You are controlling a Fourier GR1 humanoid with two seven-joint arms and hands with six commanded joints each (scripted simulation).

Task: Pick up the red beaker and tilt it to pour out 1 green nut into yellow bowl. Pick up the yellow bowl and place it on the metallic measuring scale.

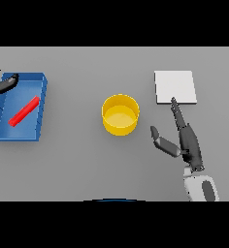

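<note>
Right robot hand (187, 140) open over the worktop (77, 160), fingers straight, thumb spread, holding nothing; fingertip (173, 101) at front edge of white scale (174, 86). Yellow bowl (120, 114) upright mid-worktop, just left of that hand, w/ no contact. Left robot hand (2, 85) at far-left corner of blue tray (42, 104) w/ red beaker (24, 111) lying inside; its grip can't be told.

Grey table (77, 164) carries 3 things: a blue tray (42, 104) at the left edge, a yellow bowl (120, 114) upright near the middle, and a flat pale square scale (174, 87) well apart on the right.
</note>
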